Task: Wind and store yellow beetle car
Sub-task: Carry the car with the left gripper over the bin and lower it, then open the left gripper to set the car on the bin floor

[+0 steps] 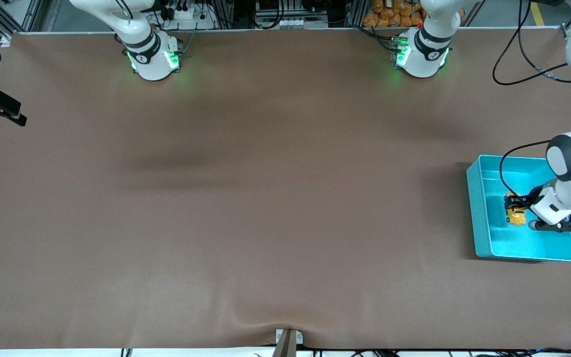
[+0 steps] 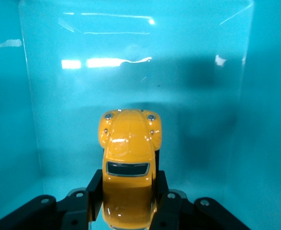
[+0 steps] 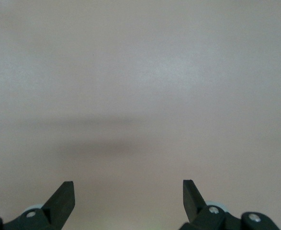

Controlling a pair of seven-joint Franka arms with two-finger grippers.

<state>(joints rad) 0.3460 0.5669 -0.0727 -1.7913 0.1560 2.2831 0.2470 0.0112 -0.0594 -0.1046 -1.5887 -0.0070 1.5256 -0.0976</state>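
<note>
Fingers (image 2: 93, 189) of left gripper (image 1: 513, 203) clamped on yellow car (image 2: 128, 165), inside teal bin (image 1: 479, 218) at left arm's end of table (image 1: 265, 198). Right gripper (image 3: 128, 201) waiting above bare table, fingers spread wide, holding nothing.

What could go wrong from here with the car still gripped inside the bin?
1. The left tool is shut on the yellow beetle car inside the teal bin; if the car is wound, it may roll into a wall on release.
2. Whether the car touches the floor is unclear; opening early could drop or tip it.
3. Lifting out carelessly, the fingers could snag the car.
The right tool waits open over bare table.
</note>
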